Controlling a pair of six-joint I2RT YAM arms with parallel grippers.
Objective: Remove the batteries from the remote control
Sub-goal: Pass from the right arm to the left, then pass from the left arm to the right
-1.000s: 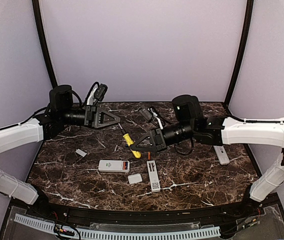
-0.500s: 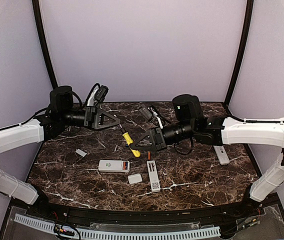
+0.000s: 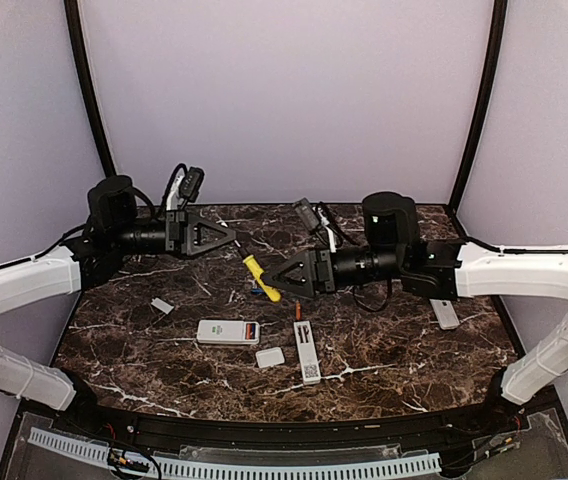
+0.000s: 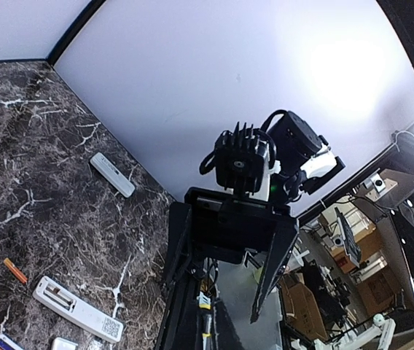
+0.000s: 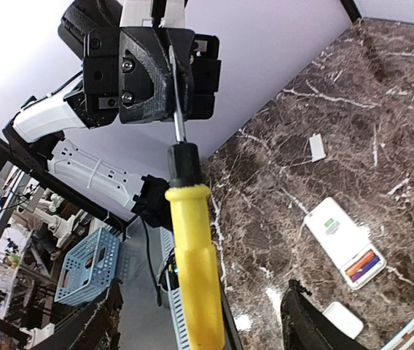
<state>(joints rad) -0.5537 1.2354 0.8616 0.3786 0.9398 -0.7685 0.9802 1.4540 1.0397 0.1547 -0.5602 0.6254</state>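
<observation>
Above dark marble table (image 3: 414,350), lilac walls (image 3: 284,100): left gripper (image 3: 232,237) pinches screwdriver (image 3: 262,280) shaft; right gripper (image 3: 276,283) agape round handle.

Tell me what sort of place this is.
Probably a robotics lab: a marble-patterned table boxed in by plain lilac walls, and beyond it the wrist views show a blue crate and workshop clutter.

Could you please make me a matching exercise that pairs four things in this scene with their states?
Things:
1. left hand
2. right hand
3. screwdriver
4. wide remote

States:
A. jaws open
B. batteries inside
C. yellow handle
D. shut on the screwdriver's shaft

Pairs: 1-D, 2-A, 3-C, 4-B
</observation>
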